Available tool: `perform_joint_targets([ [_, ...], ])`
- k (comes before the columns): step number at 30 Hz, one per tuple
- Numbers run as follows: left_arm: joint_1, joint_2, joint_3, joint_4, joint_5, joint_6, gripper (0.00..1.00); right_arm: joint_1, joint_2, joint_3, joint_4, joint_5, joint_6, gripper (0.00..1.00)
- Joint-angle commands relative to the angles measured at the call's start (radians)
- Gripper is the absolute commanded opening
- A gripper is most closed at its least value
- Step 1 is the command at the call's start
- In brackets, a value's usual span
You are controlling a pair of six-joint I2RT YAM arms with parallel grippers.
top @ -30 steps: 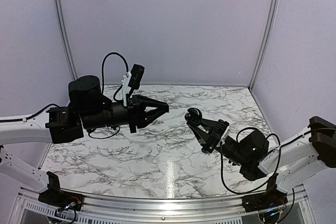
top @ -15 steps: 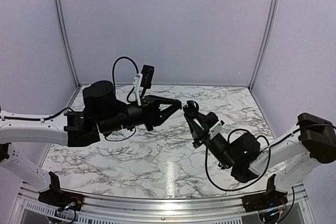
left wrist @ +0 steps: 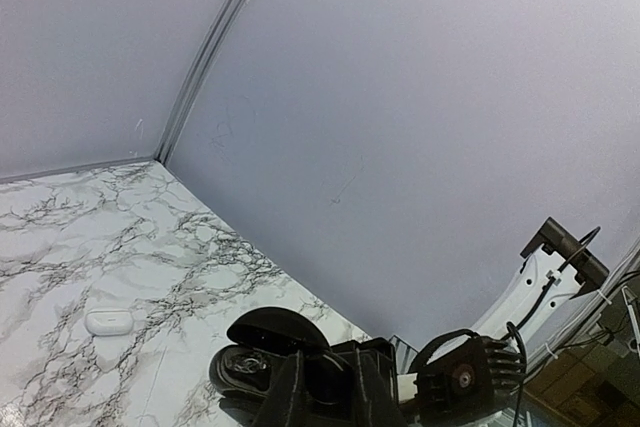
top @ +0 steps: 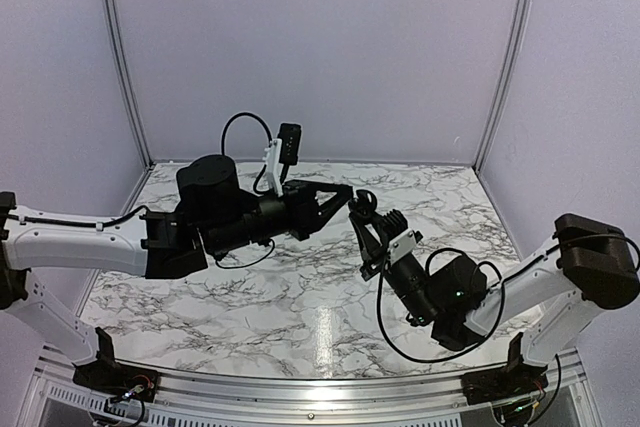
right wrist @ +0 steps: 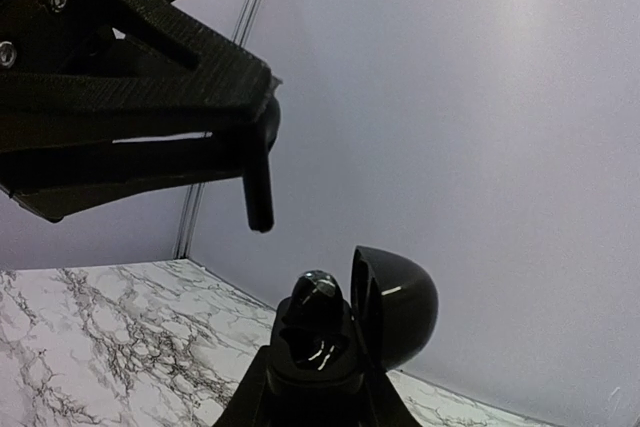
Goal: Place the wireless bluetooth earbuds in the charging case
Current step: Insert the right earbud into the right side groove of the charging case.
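Observation:
My right gripper point(top: 368, 225) is shut on an open black charging case point(top: 366, 204) and holds it up in the air, lid point(right wrist: 395, 307) tipped back. A black earbud point(right wrist: 318, 290) stands up out of the case's upper socket. My left gripper point(top: 346, 194) reaches in from the left, its tip just beside and above the case. A second black earbud, held in its fingers point(right wrist: 258, 197), hangs just above and left of the earbud, apart from it. In the left wrist view its fingers point(left wrist: 290, 387) frame the case point(left wrist: 262, 339). No third earbud shows.
A closed white case point(left wrist: 108, 322) lies on the marble table point(top: 300, 297); it shows only in the left wrist view. Lilac walls enclose the table at the back and sides. The arms' cables loop above the left wrist and beside the right.
My left arm has swung right and back towards the case. My right gripper has carried the open case slightly left and back to meet it. The gap between them has closed.

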Motion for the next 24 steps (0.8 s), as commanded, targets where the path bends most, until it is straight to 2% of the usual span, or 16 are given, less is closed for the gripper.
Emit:
perform_joint_targets([
  [1,-0.007,0.027,0.044,0.055,-0.007,-0.031,0.1,0.013,0.013,0.036,0.094,0.032,0.001,0.0],
  [24,-0.007,0.079,0.045,0.066,-0.018,-0.066,0.11,0.024,0.025,0.048,0.139,0.055,0.007,0.0],
])
